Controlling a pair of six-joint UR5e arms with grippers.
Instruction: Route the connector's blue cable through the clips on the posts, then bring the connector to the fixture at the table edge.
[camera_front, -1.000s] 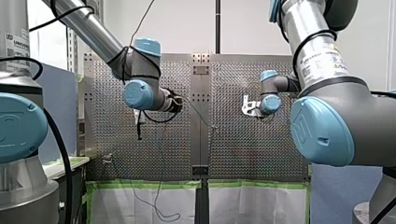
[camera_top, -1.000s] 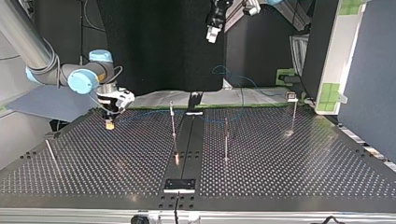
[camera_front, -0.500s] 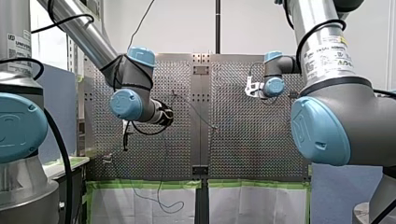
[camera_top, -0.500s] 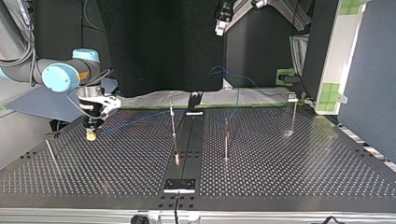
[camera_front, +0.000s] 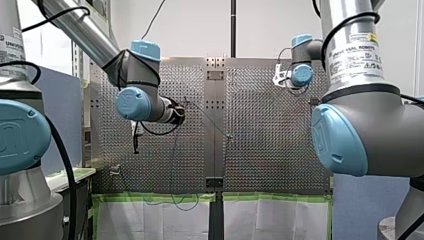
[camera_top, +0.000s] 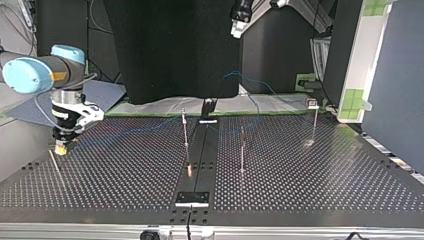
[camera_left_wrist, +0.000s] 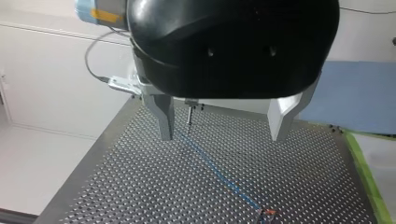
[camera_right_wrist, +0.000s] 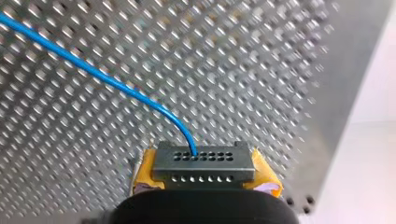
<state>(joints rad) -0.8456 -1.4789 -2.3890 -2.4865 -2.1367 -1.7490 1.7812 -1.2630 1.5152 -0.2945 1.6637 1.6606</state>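
Observation:
The grey connector (camera_right_wrist: 203, 163) sits between the yellow pads of my right gripper (camera_right_wrist: 205, 179), which is shut on it. The blue cable (camera_right_wrist: 93, 70) leaves the connector's face and runs away over the perforated table. In the top view my right gripper (camera_top: 61, 147) hangs low over the table's left side, beside a slanted post (camera_top: 54, 162). The cable (camera_top: 150, 125) trails from it toward the thin upright posts (camera_top: 185, 127) (camera_top: 242, 150). My left gripper (camera_left_wrist: 223, 126) is open and empty, high above the cable (camera_left_wrist: 215, 168); in the top view it (camera_top: 237, 30) hangs far back.
A third post (camera_top: 315, 122) stands at the top view's right. A black rail with a bracket (camera_top: 192, 198) runs down the table's middle to the near edge. Green-taped panels (camera_top: 360, 95) stand at the right. Loose cable (camera_top: 250, 80) loops behind the table.
My right gripper has carried the connector toward the top view's left, up to the slanted post, dragging the cable along. My left arm has shifted slightly and stays high.

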